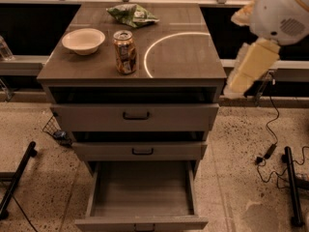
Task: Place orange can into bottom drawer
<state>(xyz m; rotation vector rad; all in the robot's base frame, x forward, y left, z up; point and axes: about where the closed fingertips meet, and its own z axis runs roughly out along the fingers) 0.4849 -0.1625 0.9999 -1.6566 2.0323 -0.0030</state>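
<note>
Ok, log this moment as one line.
claw: right of grey cabinet | orange-brown drink can: upright on its top | deep grey bottom drawer: open

A: Where is there room around the can [125, 52]?

B: Its right side faces bare counter [193, 57], toward the gripper [239, 81], which hangs just off the counter's right edge. The bowl [83, 40] stands near on the can's left and the bag [131, 14] lies behind it, both apart from it.

A: And the bottom drawer [142, 190]?

B: Pulled out, open from above at the front. The middle drawer [140, 151] overhangs its back.
</note>
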